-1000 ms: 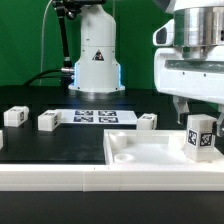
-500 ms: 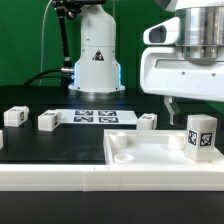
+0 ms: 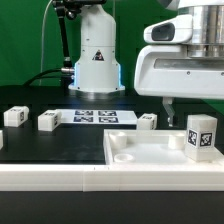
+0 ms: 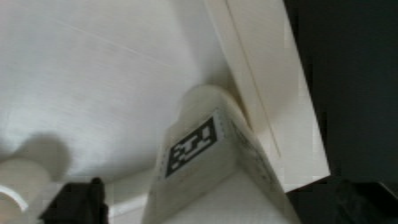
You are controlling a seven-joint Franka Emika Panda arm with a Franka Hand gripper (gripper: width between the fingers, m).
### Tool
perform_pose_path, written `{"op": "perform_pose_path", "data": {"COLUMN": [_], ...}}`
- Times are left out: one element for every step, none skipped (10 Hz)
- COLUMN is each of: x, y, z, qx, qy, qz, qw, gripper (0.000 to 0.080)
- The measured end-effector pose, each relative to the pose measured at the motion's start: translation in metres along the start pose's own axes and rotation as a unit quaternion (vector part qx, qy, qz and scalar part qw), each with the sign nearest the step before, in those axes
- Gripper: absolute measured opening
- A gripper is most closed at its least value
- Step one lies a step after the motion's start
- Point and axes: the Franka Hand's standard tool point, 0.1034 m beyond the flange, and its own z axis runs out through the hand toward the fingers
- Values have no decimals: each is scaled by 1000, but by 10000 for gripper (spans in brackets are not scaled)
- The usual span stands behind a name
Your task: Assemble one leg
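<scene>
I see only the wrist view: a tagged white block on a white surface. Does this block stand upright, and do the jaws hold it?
Observer: The leg stands upright on the white panel. The one finger I can see is beside it, not touching.
Operator: Are other legs near?
Observer: Four spare legs sit on the table, off the panel: three at the exterior view's left, one just behind the panel.
Operator: And the marker board?
Observer: The marker board lies flat behind, between those legs.
</scene>
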Motion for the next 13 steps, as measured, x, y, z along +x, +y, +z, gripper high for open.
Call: {"op": "perform_pose_path", "data": {"x": [-1,0,0,0,0,1,3,2,2,2,2,2,2], "y": [1,1,0,-1,0,2,3,3,4,4,4,4,3], "z": [-1,-1,-1,-2,-2,-2,-3,-2,-2,-2,-2,-2,-1], "qx": [-4,-5,-6,-8,-9,-9,-9,-9,-9,-9,-9,-9,-8], "qy": [-5,-6,-6,-5,-5,-4,-3,-3,-3,-4,-4,-4,-3], "qz": [-57,-96,-114,-153,-176,-189,-202,-199,-199,-197,-188,-186,-153], "qw": [998,995,993,988,984,982,979,980,980,980,982,982,988], "gripper": [649,649,649,649,649,649,518,518,378,291,291,291,291]}}
